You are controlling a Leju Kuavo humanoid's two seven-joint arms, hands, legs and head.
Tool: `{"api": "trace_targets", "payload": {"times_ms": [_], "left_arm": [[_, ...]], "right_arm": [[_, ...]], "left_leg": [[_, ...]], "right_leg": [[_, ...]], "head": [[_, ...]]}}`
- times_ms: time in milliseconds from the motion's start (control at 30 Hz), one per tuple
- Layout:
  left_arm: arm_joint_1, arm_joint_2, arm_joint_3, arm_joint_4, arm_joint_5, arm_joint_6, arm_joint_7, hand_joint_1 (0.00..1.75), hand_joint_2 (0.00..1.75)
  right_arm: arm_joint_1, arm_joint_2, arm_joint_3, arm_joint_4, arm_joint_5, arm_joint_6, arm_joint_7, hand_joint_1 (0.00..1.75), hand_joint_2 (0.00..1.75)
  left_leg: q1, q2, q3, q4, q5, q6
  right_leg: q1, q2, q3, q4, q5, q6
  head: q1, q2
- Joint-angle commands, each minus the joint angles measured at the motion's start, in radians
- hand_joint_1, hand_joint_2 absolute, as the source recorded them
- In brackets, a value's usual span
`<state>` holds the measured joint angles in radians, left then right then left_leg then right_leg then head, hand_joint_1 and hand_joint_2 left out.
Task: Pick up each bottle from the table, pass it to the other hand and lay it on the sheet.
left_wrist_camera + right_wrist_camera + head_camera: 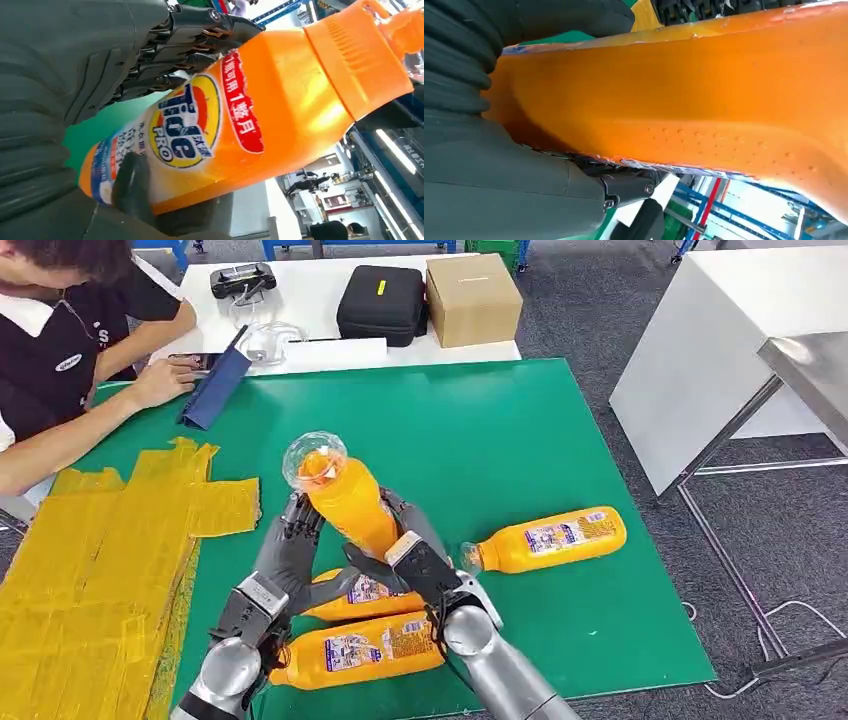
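Observation:
An orange detergent bottle is held tilted above the green mat, its clear cap up and away from me. My left hand grips it from the left and my right hand from the right. In the left wrist view the labelled bottle sits between the fingers and thumb of my left hand. The bottle presses against my right hand. Three more orange bottles lie on the mat: one to the right, one at the front, one half hidden under my hands. The yellow sheet lies at the left.
A person sits at the far left with forearms on the mat, beside a blue folder. On the white table behind stand a black case and a cardboard box. A white table stands off to the right.

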<state>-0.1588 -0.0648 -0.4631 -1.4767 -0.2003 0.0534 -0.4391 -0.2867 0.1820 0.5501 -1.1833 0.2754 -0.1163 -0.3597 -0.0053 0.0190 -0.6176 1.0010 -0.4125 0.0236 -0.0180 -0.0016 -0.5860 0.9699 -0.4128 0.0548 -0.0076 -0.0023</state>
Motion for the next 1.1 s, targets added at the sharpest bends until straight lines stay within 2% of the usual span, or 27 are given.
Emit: {"api": "trace_targets", "payload": {"times_ms": [33, 367, 700, 733, 767, 1100], "left_arm": [[-0.044, 0.028, -0.02, 0.058, 0.011, 0.0, -0.002, 0.0, 1.75], [-0.037, 0.011, 0.047, 0.093, -0.007, 0.091, -0.015, 0.0, 1.75], [-0.048, 0.007, 0.115, 0.098, 0.045, 0.104, -0.012, 0.0, 1.75], [-0.047, 0.004, 0.118, 0.098, 0.051, 0.104, -0.013, 0.45, 1.75], [-0.045, 0.002, 0.121, 0.098, 0.055, 0.105, -0.015, 1.75, 1.75], [-0.042, -0.011, 0.139, 0.085, 0.096, 0.128, -0.031, 1.75, 1.75]], "right_arm": [[-0.047, -0.003, 0.077, 0.083, -0.019, 0.046, -0.002, 1.75, 1.75], [-0.016, -0.032, 0.218, -0.01, 0.03, 0.062, -0.004, 1.75, 1.75], [-0.006, -0.053, 0.254, -0.029, 0.072, 0.037, -0.01, 1.75, 1.75], [-0.005, -0.053, 0.255, -0.031, 0.073, 0.035, -0.009, 1.75, 1.75], [-0.004, -0.054, 0.254, -0.031, 0.073, 0.032, -0.008, 1.75, 1.75], [-0.007, -0.058, 0.237, -0.022, 0.069, 0.013, -0.007, 1.75, 1.75]], "left_leg": [[0.001, -0.001, 0.003, 0.0, -0.001, -0.001], [0.002, -0.001, 0.005, 0.001, -0.003, -0.002], [0.001, -0.002, 0.002, 0.0, -0.001, -0.001], [0.002, -0.002, 0.003, 0.0, -0.001, -0.002], [0.002, -0.002, 0.004, 0.0, -0.002, -0.002], [0.002, -0.003, 0.003, 0.001, -0.002, -0.002]], "right_leg": [[0.001, 0.001, 0.003, 0.0, 0.0, -0.002], [0.002, 0.001, 0.005, 0.0, -0.002, -0.003], [0.001, -0.001, 0.002, -0.001, -0.001, -0.002], [0.002, 0.0, 0.003, -0.001, -0.001, -0.003], [0.002, 0.0, 0.004, -0.001, -0.002, -0.003], [0.002, -0.001, 0.004, 0.0, -0.002, -0.003]], "head": [[0.0, 0.0], [0.0, 0.0], [0.0, 0.0], [0.0, 0.0], [0.0, 0.0], [0.0, 0.0]]}}
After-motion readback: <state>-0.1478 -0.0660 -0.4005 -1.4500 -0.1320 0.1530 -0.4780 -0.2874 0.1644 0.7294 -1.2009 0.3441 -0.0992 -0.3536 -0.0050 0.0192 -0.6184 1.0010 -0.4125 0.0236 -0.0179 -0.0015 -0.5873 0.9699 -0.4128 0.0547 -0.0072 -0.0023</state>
